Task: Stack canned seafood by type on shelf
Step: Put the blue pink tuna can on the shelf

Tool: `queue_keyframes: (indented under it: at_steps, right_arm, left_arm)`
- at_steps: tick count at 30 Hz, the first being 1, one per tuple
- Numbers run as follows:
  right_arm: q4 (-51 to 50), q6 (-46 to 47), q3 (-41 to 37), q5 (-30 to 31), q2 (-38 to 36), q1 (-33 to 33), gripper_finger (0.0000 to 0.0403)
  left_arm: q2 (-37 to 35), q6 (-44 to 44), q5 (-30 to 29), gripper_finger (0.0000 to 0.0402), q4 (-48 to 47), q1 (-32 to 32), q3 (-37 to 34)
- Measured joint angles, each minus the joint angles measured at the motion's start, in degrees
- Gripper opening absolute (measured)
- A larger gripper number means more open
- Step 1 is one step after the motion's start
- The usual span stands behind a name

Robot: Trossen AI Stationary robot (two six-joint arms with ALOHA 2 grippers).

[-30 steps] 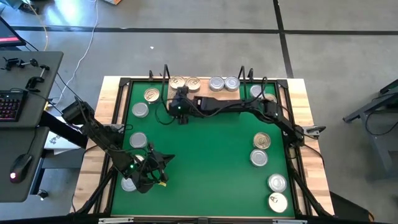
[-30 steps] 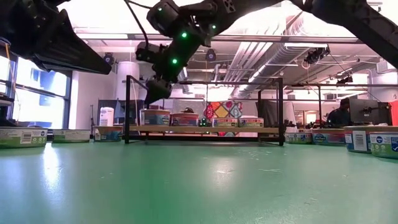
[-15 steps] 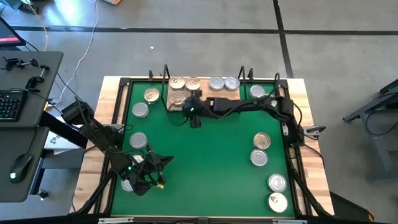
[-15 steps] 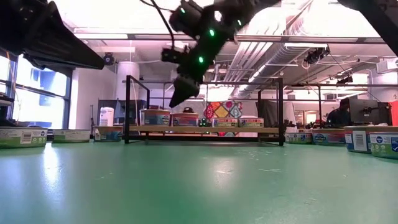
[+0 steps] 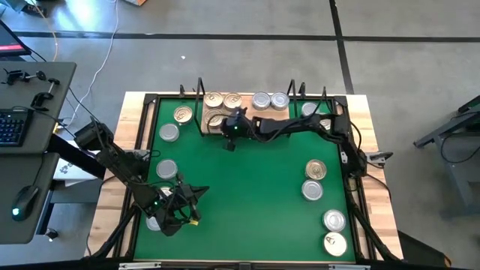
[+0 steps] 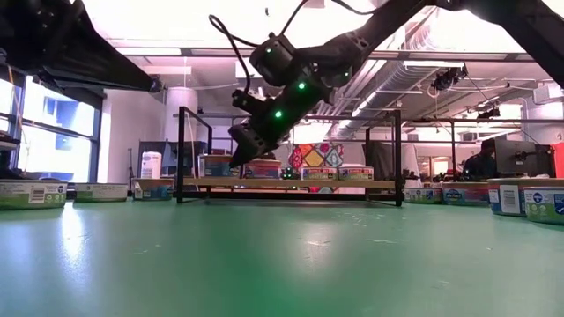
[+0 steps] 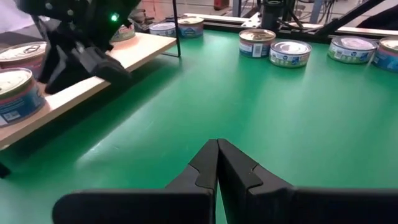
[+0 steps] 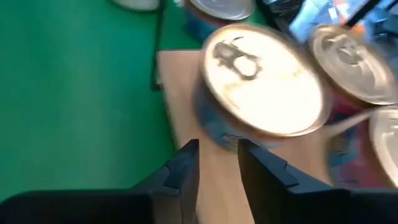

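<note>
Standing by, I see the green mat (image 5: 247,187) with tins scattered along its left and right edges, and the shelf (image 5: 247,116) along the far edge carrying gold tins at its left end and silver tins (image 5: 270,100) toward the right. Just off the shelf's front edge, the right gripper (image 5: 227,139) hangs, fingers narrowed with nothing between them, near the gold tin (image 8: 261,84) sitting there. I'd lift clear before swinging to another can. At the near left corner waits the left gripper (image 7: 217,163), pinched together, empty.
</note>
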Motion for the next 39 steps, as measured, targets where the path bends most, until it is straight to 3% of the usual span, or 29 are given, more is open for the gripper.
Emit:
queue_keyframes:
  at_steps: [13, 17, 20, 25, 31, 39]
  right_arm:
    - [5.8, 1.9, 0.0, -0.6, 0.0, -0.6, 0.0091]
    - [8.3, 4.0, 0.0, 0.0, 0.4, -0.9, 0.0091]
    - [8.3, 2.4, 0.0, 2.8, 0.7, -0.4, 0.0091]
    - [9.0, -2.8, 0.0, 9.0, -2.9, 4.2, 0.0091]
    - [9.0, -6.1, -5.7, 10.4, -6.9, 12.4, 0.0084]
    - [15.8, 1.1, -22.8, 1.9, -13.0, 22.6, 0.0061]
  left_arm:
    - [-0.9, 0.6, 1.4, 0.0000, 3.8, -0.2, 0.0]
    - [-1.0, 4.3, 1.9, 0.0000, 6.7, -1.2, 0.2]
    - [-1.9, 7.5, 5.9, 0.0000, 4.7, -1.7, 3.1]
    - [-3.4, 3.4, 10.7, 0.0000, -14.4, -3.5, 12.4]
    - [-3.4, -15.7, 21.1, 0.0000, -42.7, -6.0, 22.4]
    - [-3.1, -38.5, 40.8, 0.0000, -62.6, -9.3, 23.8]
